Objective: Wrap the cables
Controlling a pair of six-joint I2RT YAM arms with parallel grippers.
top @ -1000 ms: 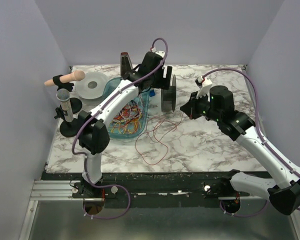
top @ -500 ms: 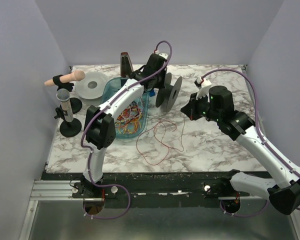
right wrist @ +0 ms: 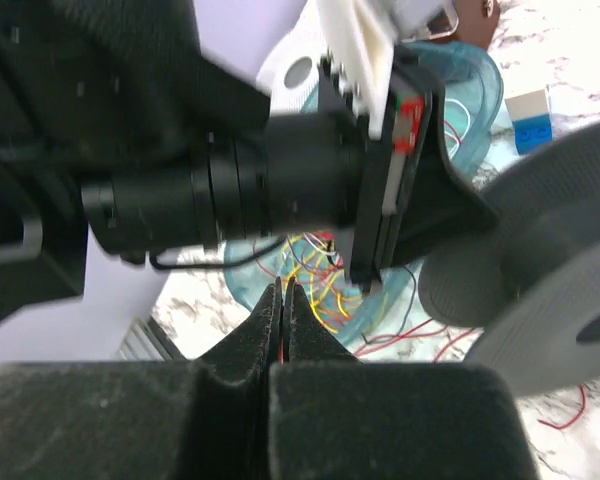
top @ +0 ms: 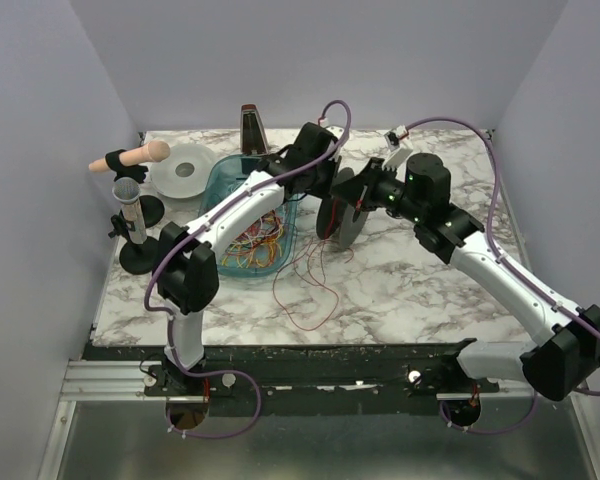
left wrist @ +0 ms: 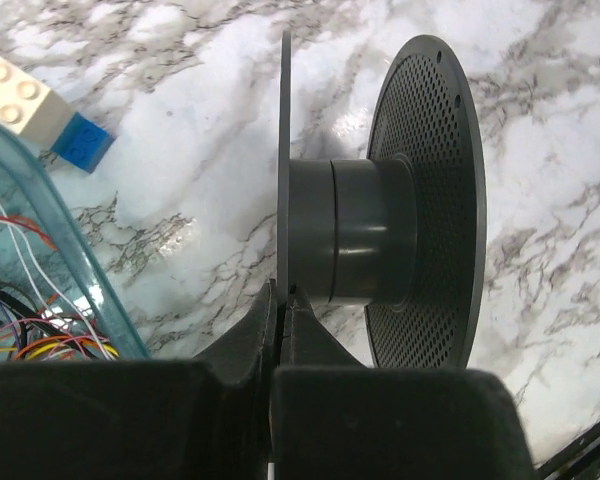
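Note:
My left gripper [left wrist: 280, 296] is shut on the thin flange of a black spool [left wrist: 380, 240], holding it on edge above the marble table. From the top view the left gripper [top: 330, 190] and the spool [top: 343, 215] are mid-table, with my right gripper [top: 365, 192] close on the spool's right. The right gripper [right wrist: 282, 292] is shut, and a thin red line of cable shows between its fingers. A loose red cable [top: 315, 285] loops on the table below the spool. More cables [top: 255, 235], red, yellow and orange, lie tangled in the blue bin [top: 220, 178].
A white reel [top: 185, 170] and a dark metronome-shaped object [top: 251, 128] stand at the back left. Black stands [top: 132, 220] with a peg [top: 140, 155] stand at the left edge. A white and blue brick [left wrist: 35, 105] lies beside the bin [left wrist: 75, 270].
The left gripper shut on the spool's flange and tipped the spool toward the middle. The right arm swung left and now sits close against the spool.

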